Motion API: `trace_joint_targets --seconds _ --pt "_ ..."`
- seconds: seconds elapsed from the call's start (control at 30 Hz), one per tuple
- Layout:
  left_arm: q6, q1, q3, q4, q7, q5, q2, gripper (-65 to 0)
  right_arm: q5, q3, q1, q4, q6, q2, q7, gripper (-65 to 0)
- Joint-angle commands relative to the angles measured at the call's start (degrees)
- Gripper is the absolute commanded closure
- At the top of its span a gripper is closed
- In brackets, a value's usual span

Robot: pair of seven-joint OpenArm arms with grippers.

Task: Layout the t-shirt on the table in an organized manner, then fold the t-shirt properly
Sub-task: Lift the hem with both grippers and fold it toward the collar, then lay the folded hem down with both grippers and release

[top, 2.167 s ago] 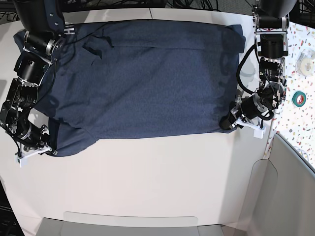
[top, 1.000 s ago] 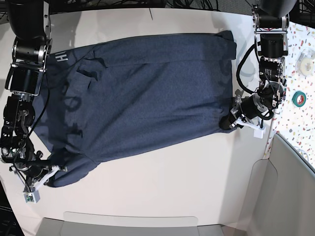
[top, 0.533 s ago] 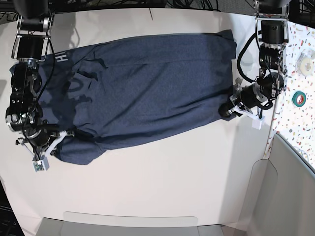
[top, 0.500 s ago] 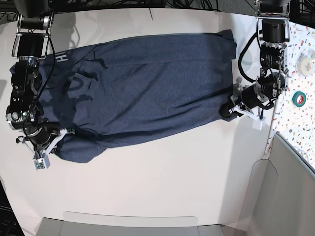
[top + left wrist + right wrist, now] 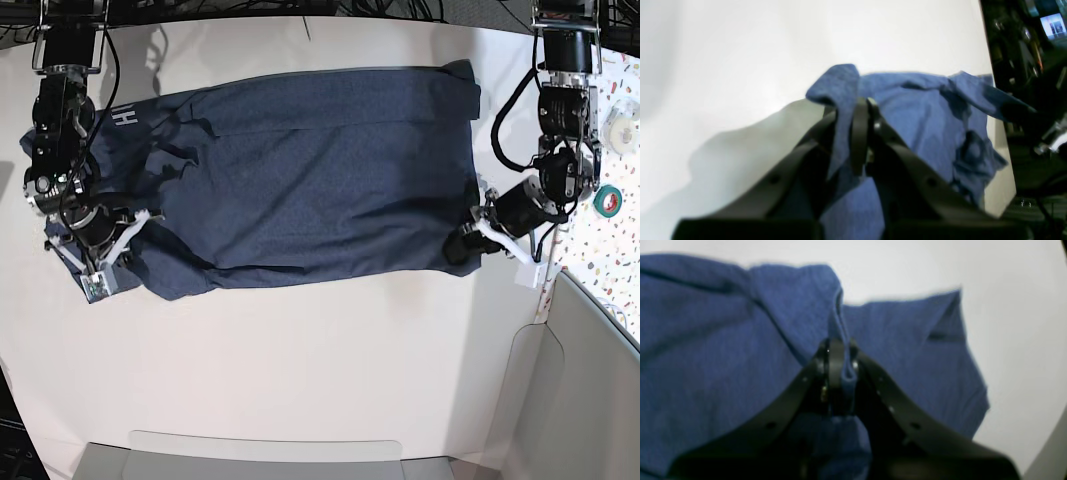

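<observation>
one t-shirt (image 5: 310,180); two arms

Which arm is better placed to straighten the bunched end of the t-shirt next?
Probably the right arm. Its tool is shut on the t-shirt at the crumpled, folded-under end. The left tool grips the flatter opposite corner and may just anchor it.

The t-shirt (image 5: 310,180) lay spread across the far half of the table (image 5: 330,360). Right gripper (image 5: 125,245) sat at its left end, left gripper (image 5: 468,243) at its near right corner. Tape roll (image 5: 606,200) sat right of the table.
</observation>
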Motion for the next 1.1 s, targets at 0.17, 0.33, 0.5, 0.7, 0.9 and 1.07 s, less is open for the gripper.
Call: trace_joint_targets --seconds 0.17,0.33,0.5,0.7,0.9,1.07 --pt "-0.2 3.3 -3.4 3.4 -1.2 -0.6 -2.5 -1.1 -0.1 6.2 -2.1 1.2 0.4 1.3 1.2 0.0" --pt "-0.2 4.9 -4.9 3.4 -1.2 -0.6 -2.8 -1.1 -0.1 7.2 -4.2 1.2 0.4 2.8 1.3 0.0" --pt "-0.2 6.0 -4.6 3.4 -1.2 -0.5 -2.8 -1.1 -0.1 7.2 -5.9 1.2 0.4 3.6 1.4 0.0" --pt "-0.2 8.1 -4.4 3.3 -1.2 -0.5 -2.8 -1.1 -0.1 7.2 -6.4 1.2 0.3 3.6 1.2 0.0" --pt "-0.2 11.5 -4.7 3.4 -1.2 -0.5 -2.6 -1.1 -0.1 7.2 -6.4 1.2 0.3 3.6 1.2 0.0" --pt "-0.2 12.8 -4.4 3.4 -1.2 -0.5 -2.4 -1.1 -0.1 7.2 -6.4 1.0 0.3 3.6 1.2 0.0"
